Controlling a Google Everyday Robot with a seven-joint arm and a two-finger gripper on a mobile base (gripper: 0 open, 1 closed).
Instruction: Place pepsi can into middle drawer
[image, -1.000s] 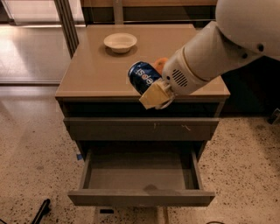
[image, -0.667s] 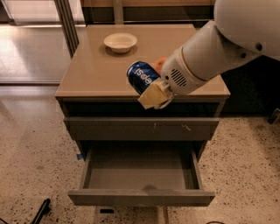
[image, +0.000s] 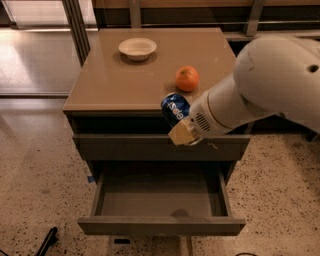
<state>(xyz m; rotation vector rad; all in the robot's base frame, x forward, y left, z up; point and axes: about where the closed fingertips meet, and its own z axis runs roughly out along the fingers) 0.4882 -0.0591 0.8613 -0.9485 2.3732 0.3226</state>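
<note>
The pepsi can (image: 174, 108), dark blue with white lettering, is held tilted in my gripper (image: 180, 126). The gripper is shut on it, with one tan finger pad (image: 181, 134) showing below the can. Can and gripper hang at the cabinet's front edge, in front of the top gap and above the closed scuffed drawer front (image: 160, 147). The middle drawer (image: 160, 226) is pulled open below, and its flat grey floor is bare. My big white arm (image: 265, 85) comes in from the right.
A white bowl (image: 137, 48) and an orange (image: 187, 78) sit on the cabinet top (image: 110, 85). A dark object (image: 47, 240) lies on the speckled floor at the lower left. A metal frame (image: 75, 25) stands at the back left.
The gripper has carried the can forward and down, from over the cabinet top to its front edge. The orange, hidden behind the arm before, now shows.
</note>
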